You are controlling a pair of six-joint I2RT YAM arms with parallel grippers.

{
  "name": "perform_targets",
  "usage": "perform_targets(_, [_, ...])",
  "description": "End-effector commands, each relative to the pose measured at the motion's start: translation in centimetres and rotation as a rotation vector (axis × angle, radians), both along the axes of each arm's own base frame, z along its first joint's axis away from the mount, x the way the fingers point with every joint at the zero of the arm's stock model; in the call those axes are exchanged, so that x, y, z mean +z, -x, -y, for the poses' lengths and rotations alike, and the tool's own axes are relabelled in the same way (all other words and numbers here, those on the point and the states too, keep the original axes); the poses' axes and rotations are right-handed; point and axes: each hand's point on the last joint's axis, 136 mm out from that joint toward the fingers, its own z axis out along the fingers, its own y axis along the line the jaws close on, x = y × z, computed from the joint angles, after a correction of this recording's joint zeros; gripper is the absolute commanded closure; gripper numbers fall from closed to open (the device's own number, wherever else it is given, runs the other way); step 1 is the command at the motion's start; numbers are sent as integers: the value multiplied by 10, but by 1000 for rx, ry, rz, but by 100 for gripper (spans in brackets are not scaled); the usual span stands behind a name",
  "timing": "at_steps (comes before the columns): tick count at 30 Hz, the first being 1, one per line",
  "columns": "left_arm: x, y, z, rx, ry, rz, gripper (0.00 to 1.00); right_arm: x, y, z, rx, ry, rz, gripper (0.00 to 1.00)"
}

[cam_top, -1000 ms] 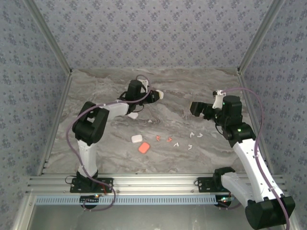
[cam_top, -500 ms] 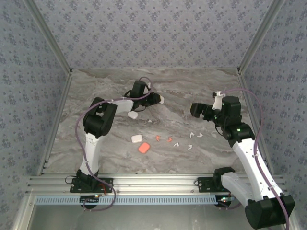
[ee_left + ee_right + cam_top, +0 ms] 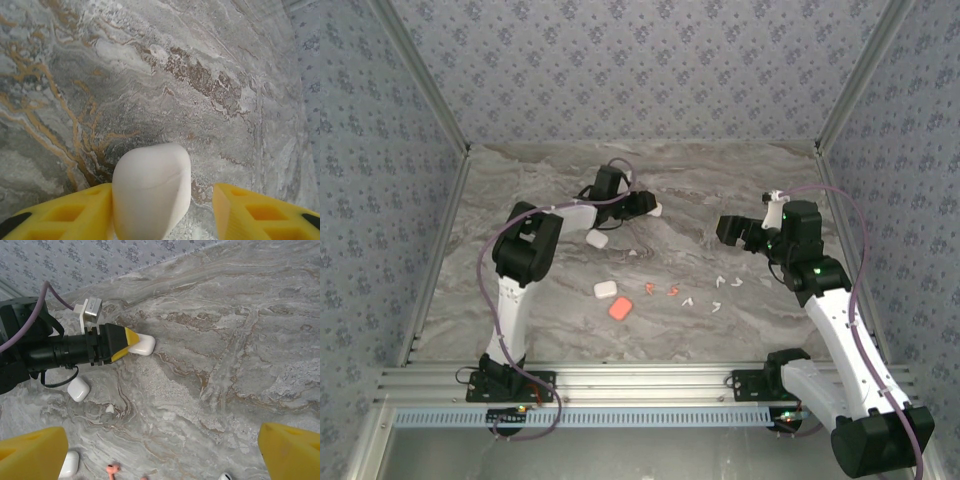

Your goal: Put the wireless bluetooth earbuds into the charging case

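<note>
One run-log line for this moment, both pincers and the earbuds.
left pincer: open, white case between fingers, touching one side | right pincer: open, empty | earbuds: loose on table

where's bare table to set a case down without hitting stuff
Bare: the table's far strip along the back wall, the left side past the left arm, and the near strip between the orange case and rail. Crowded: the middle row from the white case through the earbuds, and around the left tool.
</note>
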Motion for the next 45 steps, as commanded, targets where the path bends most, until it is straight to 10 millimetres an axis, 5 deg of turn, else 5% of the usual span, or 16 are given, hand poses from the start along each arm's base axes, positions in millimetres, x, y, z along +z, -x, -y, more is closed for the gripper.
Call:
perform_targets(1, [30,-11,-11,23,-22,58,44,0,1,1,11,19,-4,0])
perform_targets(9, [91,-5,-36,62,-74,185,26,0,5,-4,71,50,-4,0])
perform_targets(20, [158,56,-112,237,-150,375,16,-9,-2,-31,185,77,-13,0])
perform_targets(28, [157,105,-188,439,-187,364,1,-41,-16,-112,395,157,-64,0])
perform_targets(36, [139,137,-264,650,-137,260,1,-82,-42,-199,560,251,-112,1])
perform_targets(45, [131,155,-289,724,-113,225,1,-136,-76,-273,673,455,-124,9])
